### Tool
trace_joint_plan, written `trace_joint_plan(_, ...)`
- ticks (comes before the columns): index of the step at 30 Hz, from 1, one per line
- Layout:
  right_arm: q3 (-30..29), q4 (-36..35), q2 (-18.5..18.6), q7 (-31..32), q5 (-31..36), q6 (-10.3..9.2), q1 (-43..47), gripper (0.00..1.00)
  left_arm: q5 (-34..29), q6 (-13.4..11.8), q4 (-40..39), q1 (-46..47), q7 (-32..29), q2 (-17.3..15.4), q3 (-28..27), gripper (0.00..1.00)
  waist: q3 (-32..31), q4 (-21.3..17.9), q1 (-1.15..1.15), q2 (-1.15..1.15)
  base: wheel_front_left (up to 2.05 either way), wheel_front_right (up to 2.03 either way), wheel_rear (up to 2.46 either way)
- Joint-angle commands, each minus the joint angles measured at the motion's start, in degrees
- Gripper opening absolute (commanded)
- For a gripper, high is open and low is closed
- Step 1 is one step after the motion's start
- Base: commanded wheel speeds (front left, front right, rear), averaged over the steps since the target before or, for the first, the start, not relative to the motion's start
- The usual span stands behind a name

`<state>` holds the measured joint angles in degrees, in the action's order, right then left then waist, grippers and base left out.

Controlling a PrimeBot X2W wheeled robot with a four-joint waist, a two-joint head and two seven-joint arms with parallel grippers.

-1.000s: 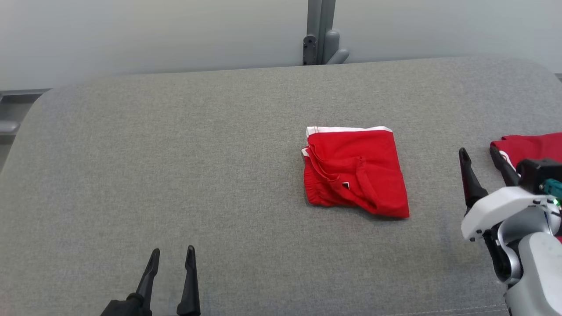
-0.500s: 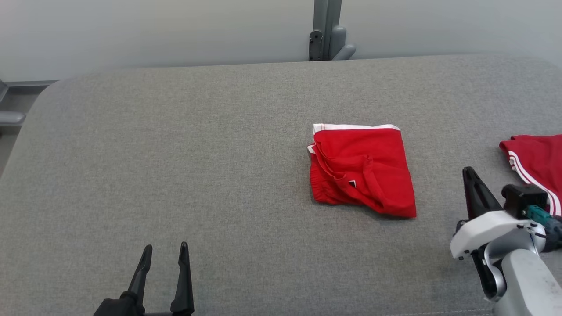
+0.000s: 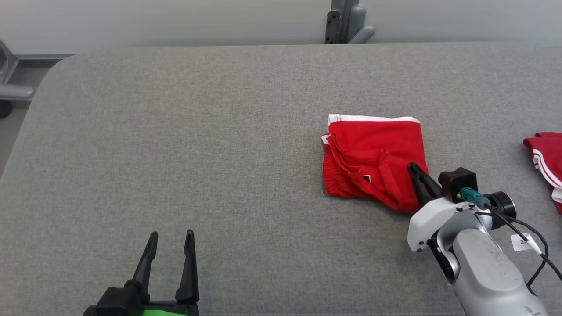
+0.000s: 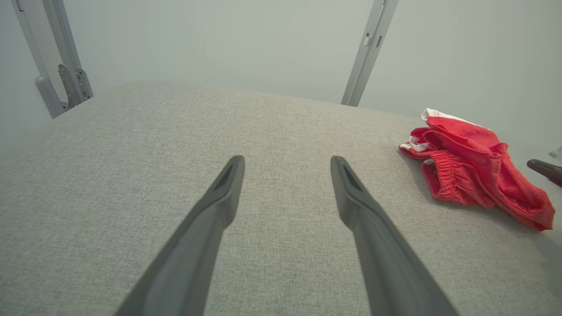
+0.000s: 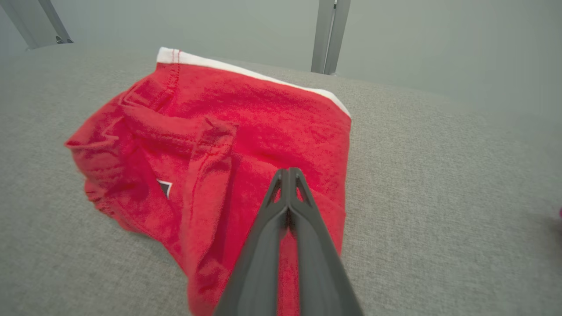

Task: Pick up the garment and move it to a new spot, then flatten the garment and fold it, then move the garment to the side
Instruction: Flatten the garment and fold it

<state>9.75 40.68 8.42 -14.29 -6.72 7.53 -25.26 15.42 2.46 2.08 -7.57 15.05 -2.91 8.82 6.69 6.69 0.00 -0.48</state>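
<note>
The garment (image 3: 373, 158) is a folded red pair of shorts with a white band along its far edge, lying right of centre on the grey padded table (image 3: 219, 153). My right gripper (image 3: 413, 167) is shut, fingers pressed together, its tip over the garment's near right corner. The right wrist view shows the closed fingertips (image 5: 287, 173) above the red cloth (image 5: 228, 131) with no fabric between them. My left gripper (image 3: 171, 237) stands open at the lower left, far from the garment (image 4: 470, 171), with nothing between its fingers (image 4: 228, 184).
Another red piece of clothing with white stripes (image 3: 544, 153) lies at the table's right edge. A grey metal post (image 3: 344, 19) stands behind the table's far edge. A black cable (image 3: 527, 232) hangs from my right wrist.
My right gripper has shut and swung left from beside the striped clothing to the garment's near right corner. The head camera has shifted, so the whole picture has slid right. The left gripper stays open.
</note>
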Motion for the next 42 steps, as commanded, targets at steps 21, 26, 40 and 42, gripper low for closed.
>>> trace_joint_plan(21, 12.71, 7.24, -3.68, -0.89, -1.22, -0.10, -3.20, 0.00, 1.11, -0.79, 1.24, 1.11, 0.14, -0.03, 0.61, 1.00, -0.02, 2.78, 0.00, 0.48, 0.00, 0.00, 0.00)
trace_joint_plan(26, 14.94, 7.93, -4.31, -0.90, -2.47, -0.09, -2.55, 0.00, 1.35, -0.97, 1.49, 0.15, 0.14, -0.03, 0.66, 1.00, -1.03, 3.36, 0.00, 0.48, 0.00, 0.00, 0.00)
trace_joint_plan(40, 8.11, -7.69, -0.89, -0.89, -1.80, -0.10, 7.14, 0.82, 1.50, -1.90, 0.90, -4.84, 0.14, -0.03, -1.83, 1.00, -7.67, 0.41, 0.00, 0.48, 0.00, 0.00, 0.00)
trace_joint_plan(42, 4.61, -11.79, 0.33, -0.90, -0.30, -0.10, 9.95, 1.00, 0.68, -1.48, 1.07, -5.50, 0.14, -0.03, -2.39, 1.00, -8.27, -0.32, 0.00, 0.48, 0.00, 0.00, 0.00)
